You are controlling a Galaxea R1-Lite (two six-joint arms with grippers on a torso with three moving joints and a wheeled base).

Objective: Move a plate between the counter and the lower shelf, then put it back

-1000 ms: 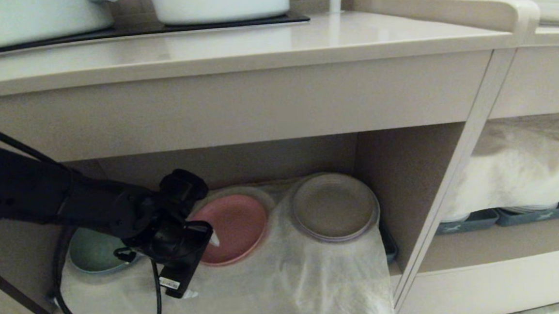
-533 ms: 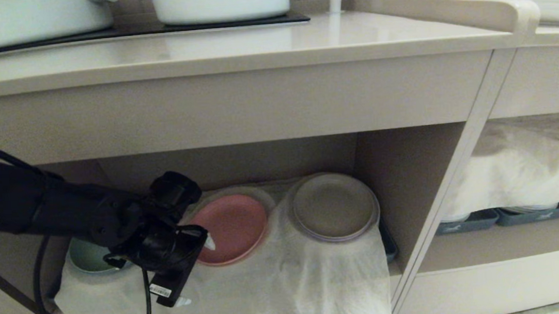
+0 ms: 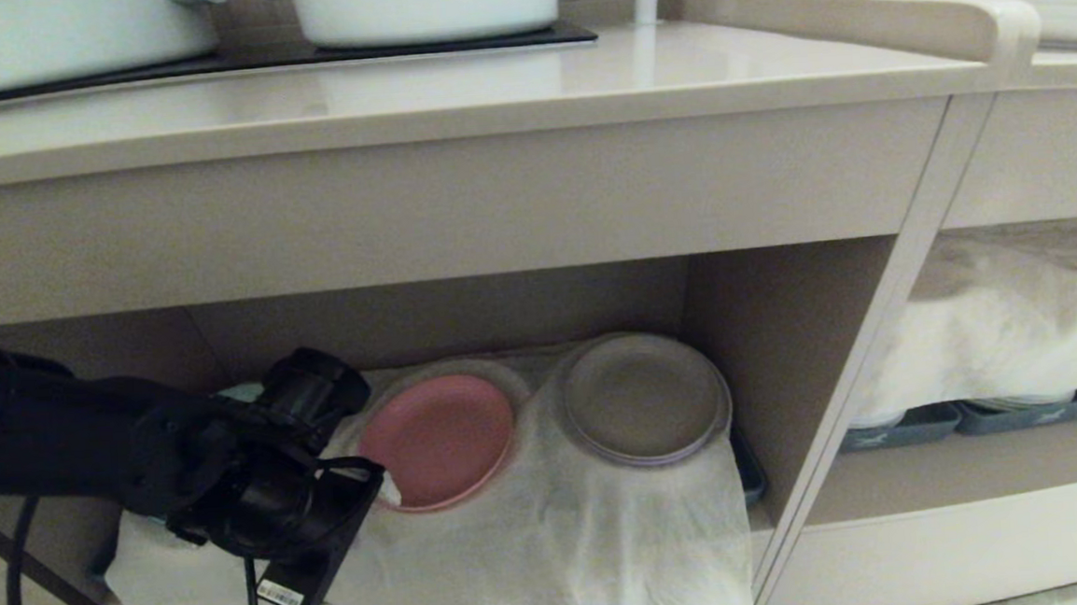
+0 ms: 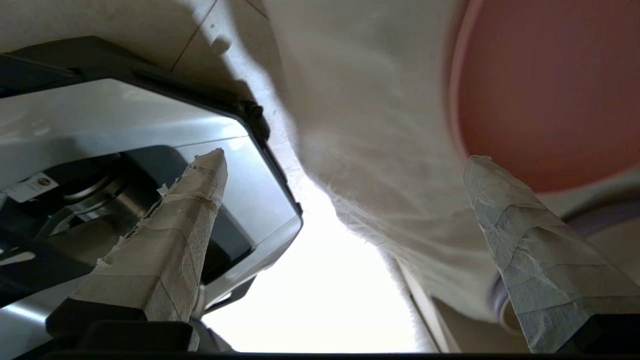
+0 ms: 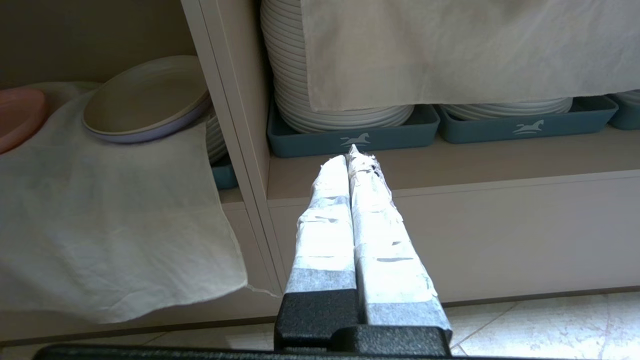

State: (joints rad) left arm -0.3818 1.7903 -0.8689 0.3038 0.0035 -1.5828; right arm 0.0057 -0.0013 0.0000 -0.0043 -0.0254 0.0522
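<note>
Small round matte pink plastic plate (image 3: 437, 440) lies flat on the wrinkled white translucent cloth (image 3: 553, 545) draped over the floor of the beige-walled lower shelf (image 3: 784, 344). Left end effector (image 3: 359, 553) hangs at the shelf mouth, fingers spread wide, gripping nothing; one taped fingertip (image 4: 487, 175) sits just beside the plate's near rim, the other is out past the cloth's front edge. Brown-grey round plate (image 3: 645, 397) is on the far side of the pink one from the end effector, well apart from it. Glossy beige tabletop (image 3: 450, 83) with two white pots (image 3: 427, 1) is above the end effector, no plate on it.

Step in hand, as I judge it: either a release on the shelf or the reach to pick up for the trip to the tabletop; can't tell which.

Next move depends on which it is; either way it calls for moving the fingers without snagging cloth.

Right end effector (image 5: 352, 155) parked, fingers pressed together, empty, facing the neighbouring compartment with dark grey trays (image 5: 350, 132).
</note>
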